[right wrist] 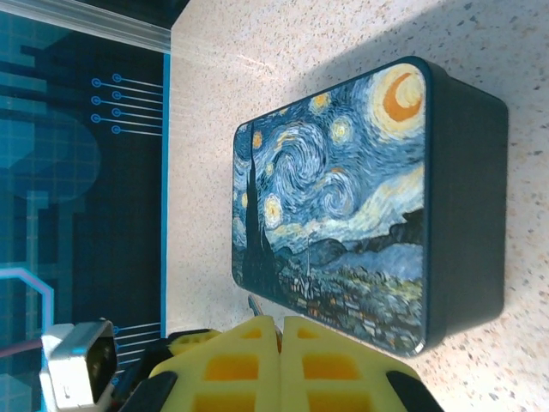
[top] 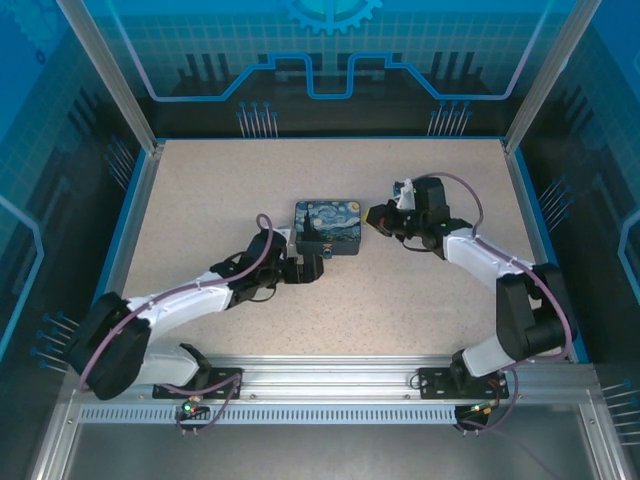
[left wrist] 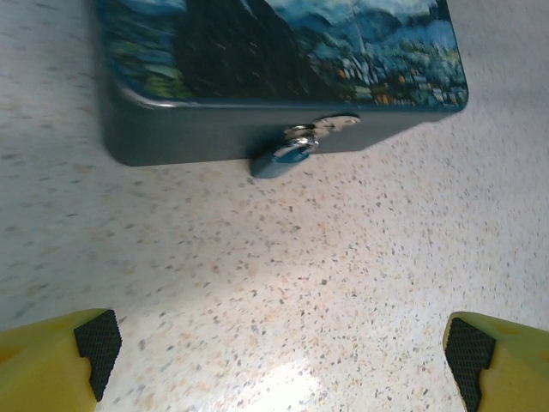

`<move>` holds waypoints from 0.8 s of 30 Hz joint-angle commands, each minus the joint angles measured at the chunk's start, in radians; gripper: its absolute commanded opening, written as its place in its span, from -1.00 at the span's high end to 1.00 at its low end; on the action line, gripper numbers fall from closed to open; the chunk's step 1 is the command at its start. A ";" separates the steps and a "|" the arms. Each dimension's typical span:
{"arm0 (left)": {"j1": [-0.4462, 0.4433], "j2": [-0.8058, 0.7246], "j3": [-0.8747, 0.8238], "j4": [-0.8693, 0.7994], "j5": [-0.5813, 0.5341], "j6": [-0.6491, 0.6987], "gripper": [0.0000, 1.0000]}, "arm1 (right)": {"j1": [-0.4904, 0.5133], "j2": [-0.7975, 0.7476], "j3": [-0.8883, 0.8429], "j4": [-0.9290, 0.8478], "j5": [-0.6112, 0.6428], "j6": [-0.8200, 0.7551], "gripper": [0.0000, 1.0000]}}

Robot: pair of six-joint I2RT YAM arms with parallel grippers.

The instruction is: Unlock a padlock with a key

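Close spread left fingers squarely on padlock, hanging at near wall of box, low against desk. Then align key — apparently pinched in clenched right fingers — with keyhole.

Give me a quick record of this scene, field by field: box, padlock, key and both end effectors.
box: painting-print lid closed
padlock: hangs from the hasp on the box's front wall
left end effector: open, facing the padlock, not touching it
right end effector: shut, beside the box
key: seemingly the thin sliver at the right end effector's tips
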 commanded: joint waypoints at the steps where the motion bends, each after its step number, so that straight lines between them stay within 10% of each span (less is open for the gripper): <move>1: -0.006 0.071 -0.022 0.244 0.105 0.097 -0.97 | 0.041 0.064 0.054 0.011 0.030 0.005 1.00; 24: 0.001 0.477 0.028 0.641 0.070 0.166 -0.50 | 0.085 0.223 0.104 0.026 0.127 0.067 1.00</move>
